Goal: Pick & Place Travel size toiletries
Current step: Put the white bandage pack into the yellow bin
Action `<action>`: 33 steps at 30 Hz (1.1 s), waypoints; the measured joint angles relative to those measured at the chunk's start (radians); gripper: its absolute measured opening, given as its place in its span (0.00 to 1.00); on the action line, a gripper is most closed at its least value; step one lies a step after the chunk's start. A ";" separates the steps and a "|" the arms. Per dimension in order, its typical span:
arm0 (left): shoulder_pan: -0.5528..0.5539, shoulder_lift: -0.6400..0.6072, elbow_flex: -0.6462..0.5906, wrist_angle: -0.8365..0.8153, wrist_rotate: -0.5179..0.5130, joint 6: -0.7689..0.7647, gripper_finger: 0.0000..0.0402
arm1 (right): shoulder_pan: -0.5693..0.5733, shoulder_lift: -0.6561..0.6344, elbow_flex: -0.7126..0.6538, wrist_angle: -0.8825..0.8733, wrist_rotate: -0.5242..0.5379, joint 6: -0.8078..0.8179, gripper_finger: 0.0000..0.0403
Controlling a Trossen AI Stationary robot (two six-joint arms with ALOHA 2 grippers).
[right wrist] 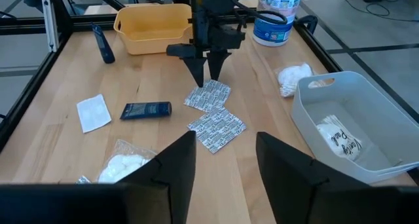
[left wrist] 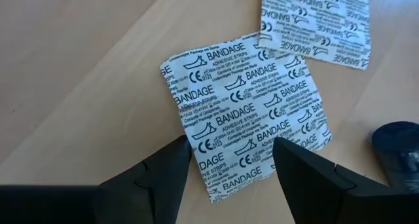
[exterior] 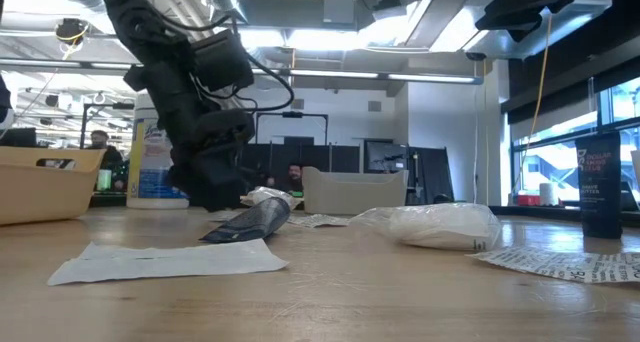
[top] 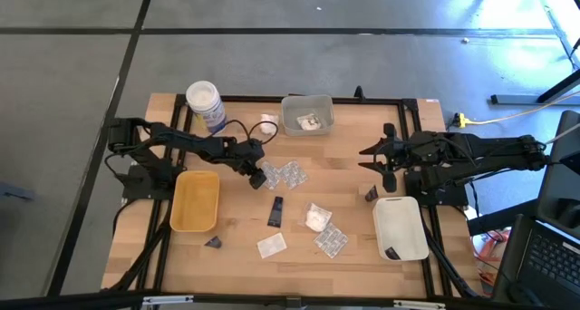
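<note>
Only the left wrist view makes the print readable: the bandage packet (left wrist: 245,116) under the left claw (left wrist: 230,160) repeats "BANDAGE ADHESIVE STRIPS", with a second packet (left wrist: 317,24) overlapping its corner. The claw's fingers stand apart, straddling the packet's edge on the wooden surface (top: 349,179). From the right wrist view, both packets lie mid-surface near a dark tube (right wrist: 146,110). The right claw (top: 373,158) hangs apart, holding nothing, beside the white tray (top: 401,230).
</note>
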 joint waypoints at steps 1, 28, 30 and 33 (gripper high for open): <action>0.000 -0.003 -0.001 0.007 0.006 0.000 0.55 | 0.000 0.000 0.000 0.000 0.000 0.000 0.41; -0.001 0.000 -0.003 0.009 0.028 -0.011 0.37 | 0.000 0.000 0.000 0.000 0.000 0.000 0.34; -0.001 0.000 -0.003 0.008 0.025 -0.011 0.36 | 0.000 0.000 0.000 0.000 0.000 0.000 0.33; -0.001 0.000 -0.003 0.007 0.021 -0.011 0.33 | 0.000 0.000 0.000 0.000 0.000 0.000 0.32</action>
